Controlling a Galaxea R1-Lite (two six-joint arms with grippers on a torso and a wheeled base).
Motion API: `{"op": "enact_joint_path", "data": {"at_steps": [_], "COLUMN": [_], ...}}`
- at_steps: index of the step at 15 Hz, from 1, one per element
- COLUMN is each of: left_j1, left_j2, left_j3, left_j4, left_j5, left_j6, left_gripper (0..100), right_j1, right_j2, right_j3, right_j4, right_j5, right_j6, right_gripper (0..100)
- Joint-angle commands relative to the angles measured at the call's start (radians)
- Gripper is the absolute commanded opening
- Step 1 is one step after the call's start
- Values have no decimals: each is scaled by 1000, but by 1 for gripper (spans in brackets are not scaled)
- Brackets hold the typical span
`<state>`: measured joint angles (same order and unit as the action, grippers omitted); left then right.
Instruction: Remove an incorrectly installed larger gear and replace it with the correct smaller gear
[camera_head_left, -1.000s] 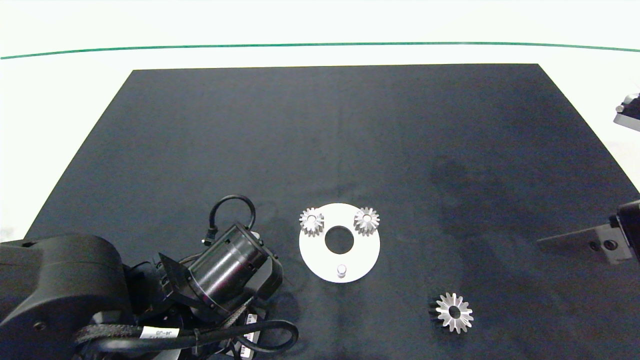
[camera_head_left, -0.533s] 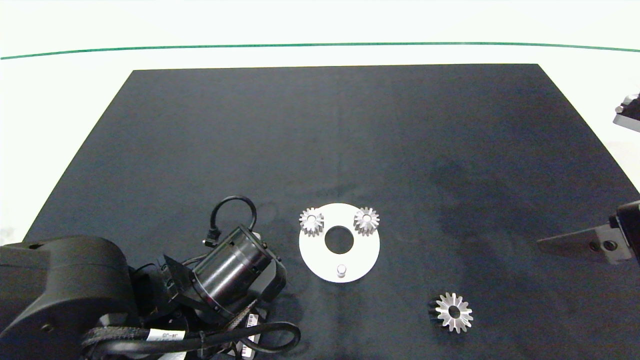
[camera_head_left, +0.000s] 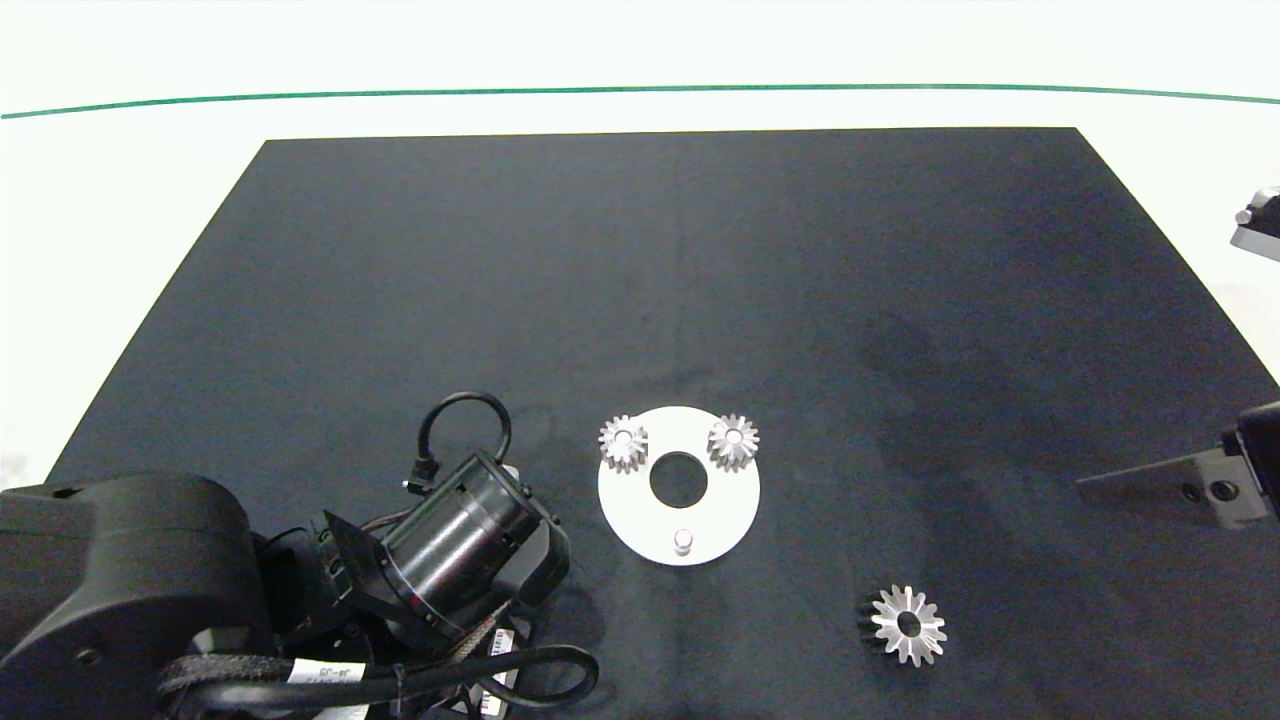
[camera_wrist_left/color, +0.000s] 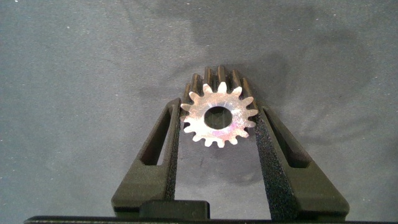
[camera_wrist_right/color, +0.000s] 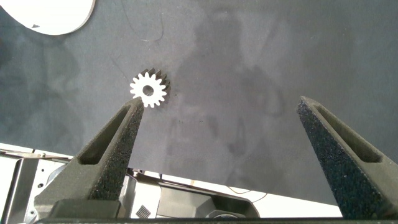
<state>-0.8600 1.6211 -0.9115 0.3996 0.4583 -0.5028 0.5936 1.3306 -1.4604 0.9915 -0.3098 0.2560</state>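
Your left hand (camera_wrist_left/color: 217, 127) is clenched on the smaller gear (camera_wrist_left/color: 218, 116), pinched between its two fingers just above the dark surface (camera_head_left: 640, 300). Off to that hand's right sits the white disc (camera_head_left: 720, 510), its near peg (camera_head_left: 683, 541) bare. Your right hand (camera_wrist_right/color: 221, 140) hangs released, spread wide, the larger gear (camera_wrist_right/color: 148, 90) just beyond its fingertip.

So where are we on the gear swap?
The larger gear is off and lies on the mat beside the white disc, whose near peg stands bare. The left gripper holds a smaller gear between its fingers. Left: seat it on that peg. The right gripper waits open.
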Motion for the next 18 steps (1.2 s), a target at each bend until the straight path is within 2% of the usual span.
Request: {"op": "enact_joint_path", "data": {"at_steps": [1,4,7,9,11,14,15,16,18], "left_j1": [4,7,-2,-7,-40,-105,-131,-146,-171], "left_j2": [-33,8,13,34,68,106,109,109,112], "left_j3": [-14,-135,-316,-448,-557,-646,-647,-647,-650], "left_j4": [1,45,220,338,432,501,501,501,498], "left_j5": [3,3,3,3,3,5,6,5,6], "left_j6": [4,47,47,47,46,43,55,86,182], "left_gripper": [26,25,25,25,25,25,25,25,25], "right_j1": [2,-2,-6,-15,-29,-46,-46,-48,-48], "right_j2": [-8,-22,-45,-50,-48,-71,-87,-94,-113], "right_j3": [-1,-3,0,-1,-5,-11,-12,-14,-24], "right_j4": [6,7,6,6,6,6,6,6,9], "right_j5": [-2,-2,-5,-5,-5,-5,-5,-5,-3], "right_j6": [-17,-20,-23,-40,-40,-49,-50,-55,-67], "right_gripper": [100,100,100,100,100,100,100,100,100]}}
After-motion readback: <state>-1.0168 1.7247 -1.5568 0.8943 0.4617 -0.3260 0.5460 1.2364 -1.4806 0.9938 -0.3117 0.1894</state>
